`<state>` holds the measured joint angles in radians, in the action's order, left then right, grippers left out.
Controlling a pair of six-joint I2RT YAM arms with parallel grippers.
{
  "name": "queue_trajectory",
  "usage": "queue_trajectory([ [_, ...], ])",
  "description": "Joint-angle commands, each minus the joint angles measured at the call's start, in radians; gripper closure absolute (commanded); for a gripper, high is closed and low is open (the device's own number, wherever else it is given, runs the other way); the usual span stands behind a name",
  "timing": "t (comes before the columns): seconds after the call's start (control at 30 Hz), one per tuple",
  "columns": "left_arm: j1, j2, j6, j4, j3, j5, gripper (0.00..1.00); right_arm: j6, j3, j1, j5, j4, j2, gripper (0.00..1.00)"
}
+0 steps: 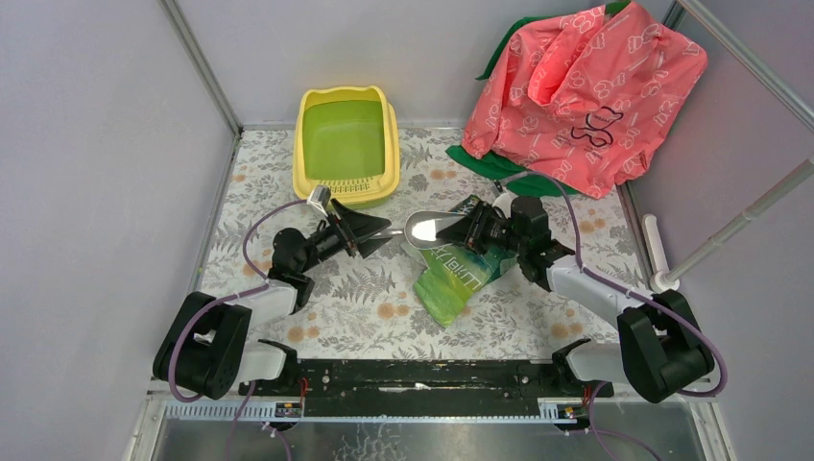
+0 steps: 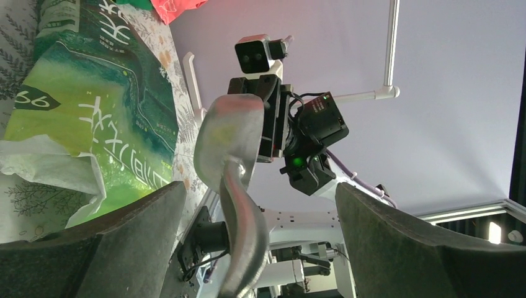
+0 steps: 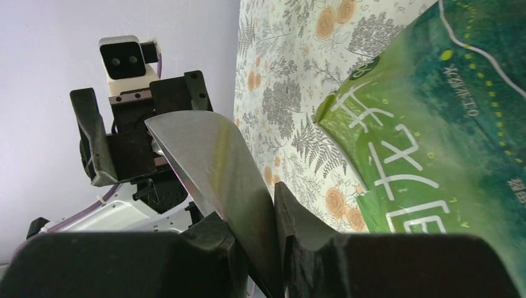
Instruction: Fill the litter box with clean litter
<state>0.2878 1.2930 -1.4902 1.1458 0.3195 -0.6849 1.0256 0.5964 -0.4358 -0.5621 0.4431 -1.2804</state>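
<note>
Handing over the metal scoop (image 1: 429, 228): right gripper (image 1: 470, 231) clamps its bowl, left gripper (image 1: 379, 235) gapes around the handle (image 2: 239, 205). Next, left must close before scooping from the bag (image 1: 451, 279).

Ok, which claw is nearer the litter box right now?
Left. The left claw sits just in front of the litter box, by its slotted lip. The right claw is farther to the right, above the green bag, shut on the metal scoop.
</note>
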Motion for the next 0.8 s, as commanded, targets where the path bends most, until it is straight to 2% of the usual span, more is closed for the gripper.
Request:
queue_trajectory([
  [0.0,0.007,0.006,0.058,-0.014,0.026,0.021,0.02,-0.013,0.079,-0.033,-0.007,0.045,-0.008,1.00],
  [0.1,0.007,0.010,0.062,-0.015,0.026,0.011,0.09,-0.015,0.080,-0.040,-0.004,0.041,-0.014,1.00],
  [0.27,0.005,0.026,0.063,0.002,0.030,-0.026,0.33,-0.030,0.094,-0.040,-0.023,0.017,-0.026,1.00],
  [0.47,0.004,0.040,0.082,-0.020,0.046,-0.060,0.49,-0.065,0.116,-0.040,-0.033,-0.052,-0.034,1.00],
  [0.67,0.006,0.044,0.093,-0.038,0.056,-0.087,0.70,-0.059,0.122,-0.040,-0.035,-0.044,-0.045,1.00],
  [0.77,0.005,0.032,0.115,-0.080,0.059,-0.089,0.77,-0.059,0.128,-0.040,-0.033,-0.049,-0.047,1.00],
])
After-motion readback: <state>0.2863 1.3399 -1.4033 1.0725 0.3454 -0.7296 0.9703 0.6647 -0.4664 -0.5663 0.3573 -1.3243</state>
